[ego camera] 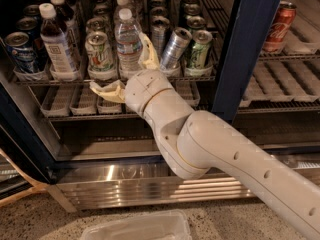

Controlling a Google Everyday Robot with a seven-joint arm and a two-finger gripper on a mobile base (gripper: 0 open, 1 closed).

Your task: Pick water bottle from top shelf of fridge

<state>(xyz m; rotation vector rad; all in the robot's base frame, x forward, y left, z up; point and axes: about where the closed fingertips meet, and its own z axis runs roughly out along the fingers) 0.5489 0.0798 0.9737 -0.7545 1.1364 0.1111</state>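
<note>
One gripper (119, 62), fingers spread wide, beside one front water bottle (129, 43) on top shelf (200, 77); one tilted can (175, 47).

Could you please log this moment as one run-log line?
pre-grasp | claw open, at bottle base | bottle upright on top shelf | not gripped

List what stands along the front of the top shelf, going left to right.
From left: blue can → dark-liquid bottle → green-white can → water bottle → tilted silver can → green can → blue post → red can. The open gripper hovers at the water bottle's foot.
</note>
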